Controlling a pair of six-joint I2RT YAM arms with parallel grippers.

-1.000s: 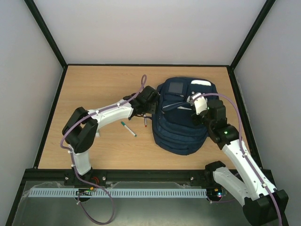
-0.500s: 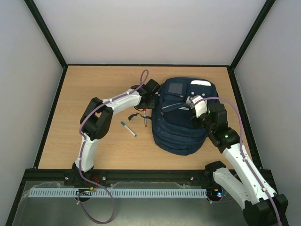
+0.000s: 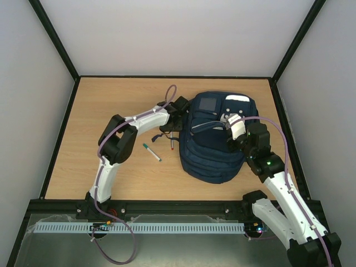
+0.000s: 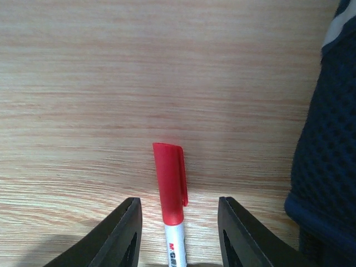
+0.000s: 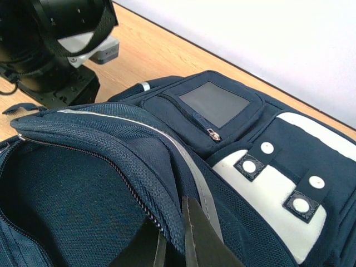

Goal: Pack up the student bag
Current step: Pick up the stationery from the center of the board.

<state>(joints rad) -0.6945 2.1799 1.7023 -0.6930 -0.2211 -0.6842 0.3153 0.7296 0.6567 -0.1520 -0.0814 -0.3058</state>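
Forearm (image 3: pixel 146 118) outstretched; left jaws astride red marker (image 4: pixel 169 194) (beside student bag (image 4: pixel 328 167))

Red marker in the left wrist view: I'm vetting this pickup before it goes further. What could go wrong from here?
The left fingers straddle the red marker near its capped end without touching; gripped there, it might pivot or slip. The student bag lies close beside them and could snag. The right fingers pinch only the bag's rim, which might pull free.
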